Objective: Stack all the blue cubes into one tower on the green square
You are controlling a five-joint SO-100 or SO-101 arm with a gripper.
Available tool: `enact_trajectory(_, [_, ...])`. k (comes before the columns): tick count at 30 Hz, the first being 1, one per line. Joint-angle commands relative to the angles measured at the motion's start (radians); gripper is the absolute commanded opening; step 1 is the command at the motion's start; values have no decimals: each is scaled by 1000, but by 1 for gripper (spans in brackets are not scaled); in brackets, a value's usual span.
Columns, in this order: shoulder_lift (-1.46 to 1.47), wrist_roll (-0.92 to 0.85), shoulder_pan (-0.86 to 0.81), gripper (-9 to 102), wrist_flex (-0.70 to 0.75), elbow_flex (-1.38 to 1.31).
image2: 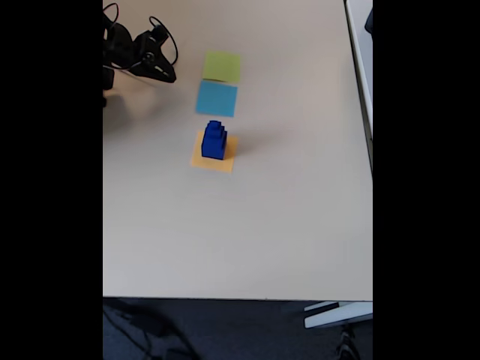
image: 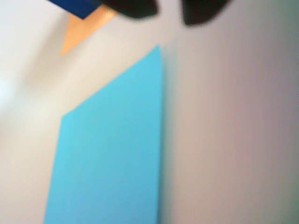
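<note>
Light-blue square (image: 110,149) nearest wrist camera; gripper (image: 168,11) jaws parted, empty. Blue cubes (image2: 214,140) stacked on orange square (image2: 214,160): glossy, rigid, likely light; pinch top cube's flat sides.

- I work in what looks like an office or lab room: my pale beige table (image2: 240,225) is a plain, smooth laminate desk filling most of the fixed view.
- Along the bottom of that view lies dark grey-blue carpet (image2: 247,330), the short commercial kind.
- At the lower right a light metal furniture foot (image2: 334,315) rests on it.
- At the right edge a second pale desk (image2: 363,45) stands just beside mine.
</note>
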State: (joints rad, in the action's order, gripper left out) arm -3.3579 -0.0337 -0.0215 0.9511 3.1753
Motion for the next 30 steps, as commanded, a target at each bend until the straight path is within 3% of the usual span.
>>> enact_trajectory(1, [-25, 11, 2, 0, 5, 6])
enact_trajectory(10, [-25, 21, 17, 0, 0, 6])
enact_trajectory(21, [-25, 219, 40, 0, -313, 5])
enact_trajectory(30, [-25, 437, 41, 0, -377, -58])
